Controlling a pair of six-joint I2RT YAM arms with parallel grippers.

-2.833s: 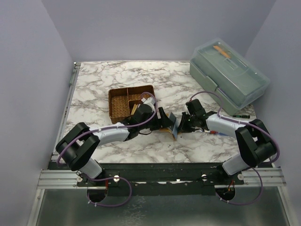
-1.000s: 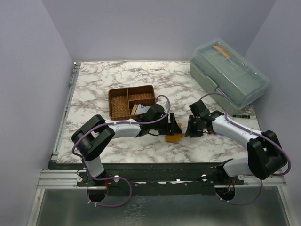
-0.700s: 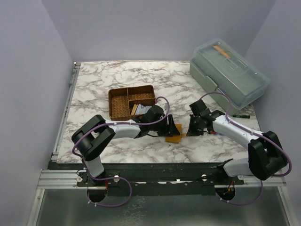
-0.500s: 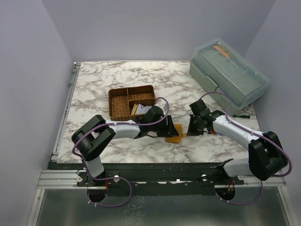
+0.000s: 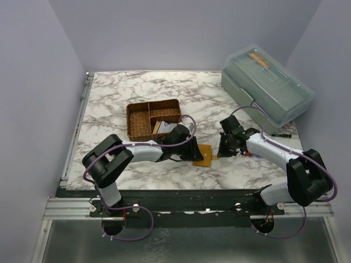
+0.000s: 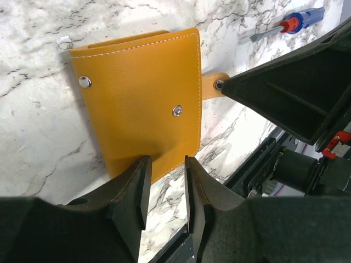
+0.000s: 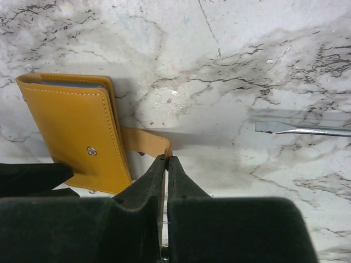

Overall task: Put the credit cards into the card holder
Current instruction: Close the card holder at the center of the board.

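Grippers of two robot arms meet at a squarish orange-tan leather card holder [image 5: 204, 155], which lies closed and flat on a white marble-patterned table [image 5: 115, 93], just below the centre of the overhead view. The left gripper [image 6: 164, 164] reaches in from the left of that view. In its wrist view its two black fingers [image 6: 129, 189] stand a narrow gap apart over the card holder's lower edge. Stitched leather and marble show in the slit, and nothing is clamped between them.

The right gripper [image 7: 166, 160] comes in from the right, its jaws pressed almost together and pinching the tip of the short leather closing strap [image 7: 143, 142] that sticks out sideways from under the cover. Two metal snap studs [image 6: 177, 110] sit on the cover. In the right wrist view the thin pale blue-grey edge of a credit card [image 7: 71, 84] shows inside the fold along the top.

A flat-blade screwdriver with a blue-and-red handle [image 6: 299, 19] lies on the marble beyond the strap, at the upper right of the left wrist view. A brown woven divided basket [image 5: 138, 123] sits up and left of the card holder. Small pale and yellowish flat pieces lie in its lower right compartment, too small to identify. A grey-green plastic toolbox with a clear lid [image 5: 269, 87] occupies the table's upper right corner.
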